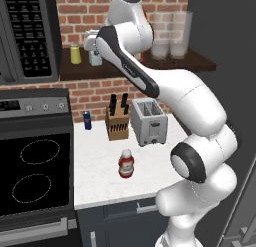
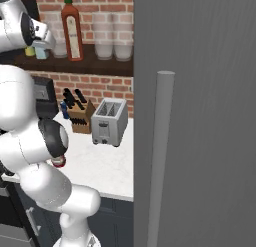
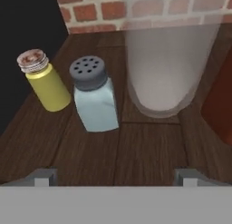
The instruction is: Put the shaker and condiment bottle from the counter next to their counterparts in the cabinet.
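We see evenly lit, rendered pictures, slightly soft throughout. The white surface (image 1: 100,156) is bright with faint shadows; the shelf (image 3: 149,146) is dimmer; the stove glass (image 1: 35,171) stays black, without glare.

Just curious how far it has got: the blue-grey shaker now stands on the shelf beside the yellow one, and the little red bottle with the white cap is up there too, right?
Not quite. The blue-grey shaker does stand beside the yellow shaker on the shelf, but the left base view shows the little red bottle down on the counter.
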Motion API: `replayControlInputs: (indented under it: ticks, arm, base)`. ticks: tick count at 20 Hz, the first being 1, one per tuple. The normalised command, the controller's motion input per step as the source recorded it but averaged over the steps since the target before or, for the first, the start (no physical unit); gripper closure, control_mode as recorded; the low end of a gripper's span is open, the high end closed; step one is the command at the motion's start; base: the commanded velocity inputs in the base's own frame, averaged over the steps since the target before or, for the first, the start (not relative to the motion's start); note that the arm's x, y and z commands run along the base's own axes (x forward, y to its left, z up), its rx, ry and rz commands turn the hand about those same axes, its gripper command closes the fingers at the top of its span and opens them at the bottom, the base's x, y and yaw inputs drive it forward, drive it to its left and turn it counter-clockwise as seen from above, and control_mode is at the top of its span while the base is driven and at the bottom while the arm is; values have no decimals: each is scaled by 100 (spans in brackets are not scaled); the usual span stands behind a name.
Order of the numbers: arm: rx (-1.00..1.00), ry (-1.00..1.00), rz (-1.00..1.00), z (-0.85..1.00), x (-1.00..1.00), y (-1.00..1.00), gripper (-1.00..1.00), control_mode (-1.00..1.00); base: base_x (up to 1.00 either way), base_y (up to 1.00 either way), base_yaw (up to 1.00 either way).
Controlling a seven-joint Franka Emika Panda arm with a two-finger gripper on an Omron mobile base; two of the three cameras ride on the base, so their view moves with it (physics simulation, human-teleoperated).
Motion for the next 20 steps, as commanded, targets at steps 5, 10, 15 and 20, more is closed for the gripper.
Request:
replayControlInputs:
  ticks: [5, 10, 15, 20]
  arm:
    - [0, 0, 11, -34, -67, -25, -100, -100]
    - [0, 0, 16, -56, -64, -23, -100, -100]
    - [0, 1, 34, -60, -30, -3, -100, -100]
    - [0, 0, 39, -48, -12, 0, -100, -100]
  base:
    - [0, 0, 0]
    - [0, 0, 0]
    - [0, 0, 0]
    - [0, 0, 0]
